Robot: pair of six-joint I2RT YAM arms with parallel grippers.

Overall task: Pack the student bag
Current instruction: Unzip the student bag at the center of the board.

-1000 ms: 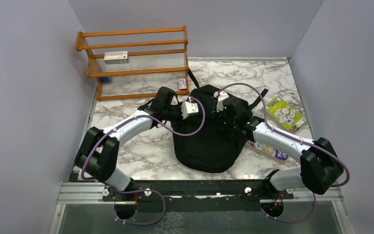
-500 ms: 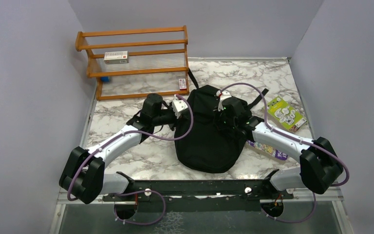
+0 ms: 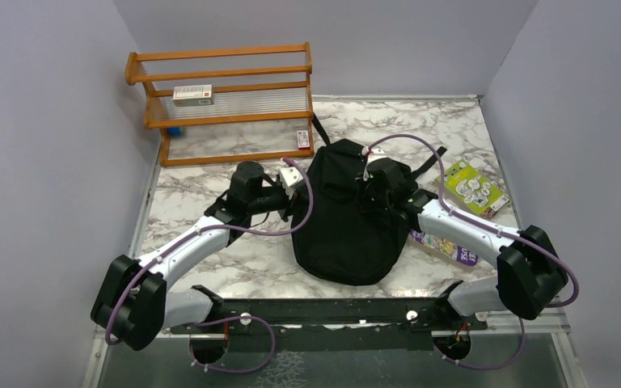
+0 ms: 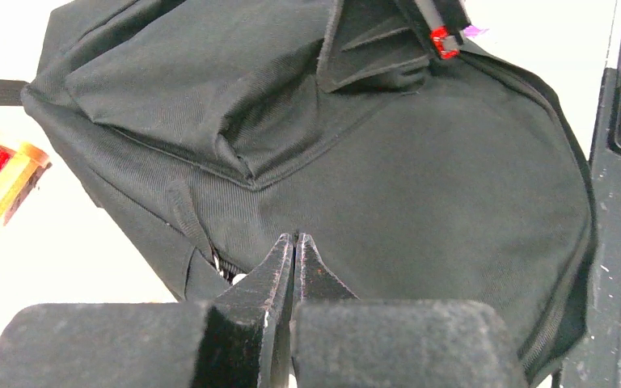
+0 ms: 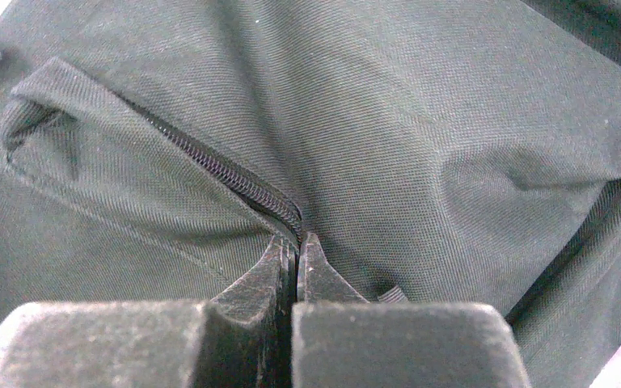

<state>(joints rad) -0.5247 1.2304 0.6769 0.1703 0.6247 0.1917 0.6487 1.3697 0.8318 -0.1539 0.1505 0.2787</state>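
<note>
Pulled leftward since 1 second ago: left arm, elbow and shoulder now farther out toward the left table edge, left claw drawn back from over the student bag to its left flank. Almost unmoved across those frames: right arm.

Left claw: fingers pressed fully together, tips right at the bag's side fabric, just beside a short run of zipper; nothing seen pinched between them. Same with right claw: closed tight, tips set at the end of a zipper line on the bag's upper right part; cannot tell whether a slider sits between the tips.

Student bag: lying flat in the middle of the marble table, between the 2 arms, rounded end toward the arm bases, straps trailing off toward the far side.

Behind and left of the bag: wooden rack at the far left corner of the table, small white box on a shelf of it, small white-and-red item at its lower right end. Right of the bag: green packet flat on the table, apart from the bag; purple packet partly under the right forearm, just beside the bag's right edge.
</note>
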